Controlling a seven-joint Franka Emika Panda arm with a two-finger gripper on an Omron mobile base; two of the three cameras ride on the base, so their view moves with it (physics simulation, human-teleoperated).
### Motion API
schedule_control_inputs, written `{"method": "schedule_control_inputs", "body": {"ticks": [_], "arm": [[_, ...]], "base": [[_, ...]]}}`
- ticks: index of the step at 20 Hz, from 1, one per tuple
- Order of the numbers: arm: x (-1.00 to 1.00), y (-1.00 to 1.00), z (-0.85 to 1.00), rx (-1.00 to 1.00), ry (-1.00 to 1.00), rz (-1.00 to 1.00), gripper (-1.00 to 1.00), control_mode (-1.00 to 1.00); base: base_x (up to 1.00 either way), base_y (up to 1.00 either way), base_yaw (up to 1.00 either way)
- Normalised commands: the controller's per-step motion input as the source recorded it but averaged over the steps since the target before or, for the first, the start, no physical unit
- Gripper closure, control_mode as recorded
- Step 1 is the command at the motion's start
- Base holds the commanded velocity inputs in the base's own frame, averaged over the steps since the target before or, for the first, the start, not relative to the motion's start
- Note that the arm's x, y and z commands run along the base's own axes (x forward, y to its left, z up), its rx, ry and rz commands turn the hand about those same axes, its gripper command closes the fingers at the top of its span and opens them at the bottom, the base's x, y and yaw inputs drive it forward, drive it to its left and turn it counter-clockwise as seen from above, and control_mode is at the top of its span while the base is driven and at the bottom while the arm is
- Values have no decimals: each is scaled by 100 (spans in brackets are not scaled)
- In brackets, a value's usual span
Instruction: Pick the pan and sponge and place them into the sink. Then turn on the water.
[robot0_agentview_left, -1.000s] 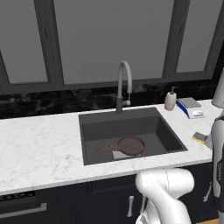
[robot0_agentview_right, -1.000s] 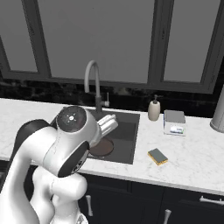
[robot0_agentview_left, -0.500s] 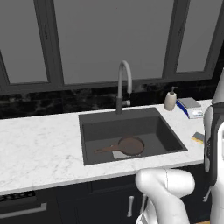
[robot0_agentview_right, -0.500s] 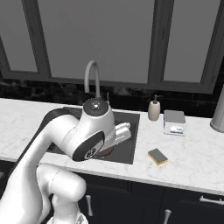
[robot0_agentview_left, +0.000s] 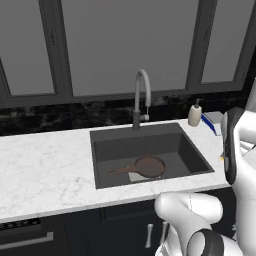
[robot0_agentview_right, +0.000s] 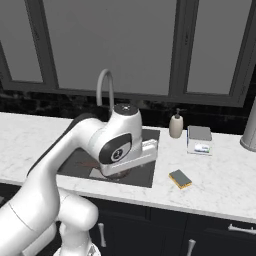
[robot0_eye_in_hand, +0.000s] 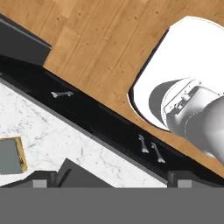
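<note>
The dark brown pan (robot0_agentview_left: 148, 166) lies on the bottom of the sink (robot0_agentview_left: 150, 141), handle pointing left. On the counter right of the sink (robot0_agentview_right: 145, 174) lies the sponge (robot0_agentview_right: 180, 178), yellow with a dark grey top. My arm (robot0_agentview_right: 119, 148) bends over the sink's right part, left of the sponge. In the hand view my gripper (robot0_eye_in_hand: 111, 177) is open and empty, fingertips (robot0_eye_in_hand: 44, 179) wide apart. The sponge (robot0_eye_in_hand: 10, 155) sits at that view's left edge, apart from the fingers. No water runs from the faucet (robot0_agentview_left: 142, 94).
A beige soap bottle (robot0_agentview_right: 175, 124) and a blue-and-white box (robot0_agentview_right: 199, 139) stand behind the sponge near the wall. A grey cylinder (robot0_agentview_right: 249, 129) is at the far right. The hand view looks past the counter edge at dark cabinet fronts (robot0_eye_in_hand: 109, 127) and wood floor (robot0_eye_in_hand: 100, 48).
The arm has swung right, from the left of the sink to over its right part, nearer the sponge. Pan and sponge have not moved. The gripper stayed open.
</note>
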Motion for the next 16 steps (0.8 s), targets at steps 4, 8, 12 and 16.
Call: {"method": "schedule_control_inputs", "body": {"ticks": [4, 8, 12, 16], "arm": [[19, -36, -16, 0, 2, -1, -100, -100], [13, -44, -23, 0, 0, 0, -100, -100], [28, -36, -35, 0, 0, 0, -100, -100], [36, -36, -37, 0, 0, 0, -100, -100]], "base": [[0, 0, 0], [0, 0, 0], [0, 0, 0], [0, 0, 0]]}}
